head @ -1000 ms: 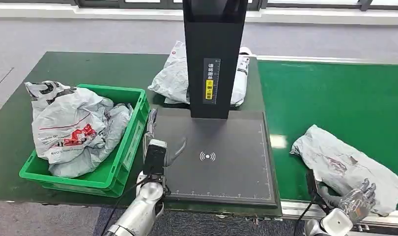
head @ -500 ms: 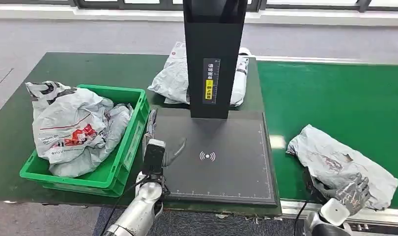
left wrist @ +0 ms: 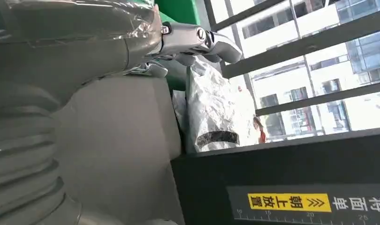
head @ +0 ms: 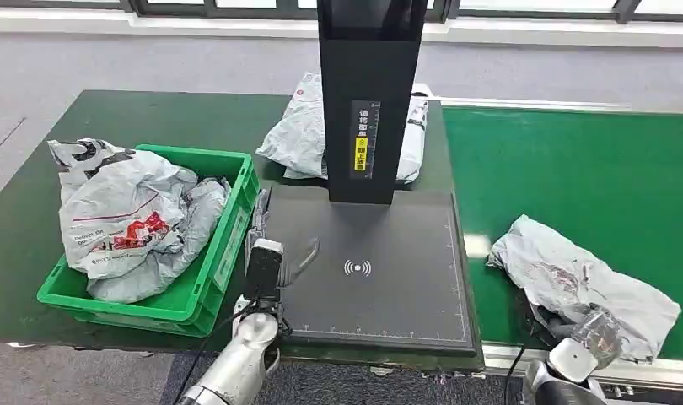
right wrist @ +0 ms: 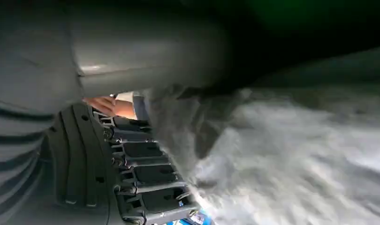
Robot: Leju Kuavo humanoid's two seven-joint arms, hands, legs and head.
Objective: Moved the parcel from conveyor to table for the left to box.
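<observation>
From the head view, the grey parcel (head: 584, 283) lies crumpled on the green conveyor (head: 574, 169), at its near edge, and the right hand (head: 598, 331) sits at the parcel's near corner with the plastic bunched over its fingers. The right wrist view adds what the head view hides: the dark fingers (right wrist: 146, 180) lie in a row flat against the parcel (right wrist: 296, 154), gripping a fold of it, though the picture is blurred. The left hand (head: 281, 253) rests at the left edge of the black scanner plate (head: 380, 287) on the counter (head: 153, 118), its fingers spread and holding nothing; the left wrist view shows its silver fingertips (left wrist: 211, 42) near a bagged parcel (left wrist: 216, 112). There are 2 hands, 1 green bin (head: 224, 245) with 2 or 3 parcels piled in it, 1 parcel behind the black scanner post (head: 370, 101), and 1 parcel on the conveyor.
</observation>
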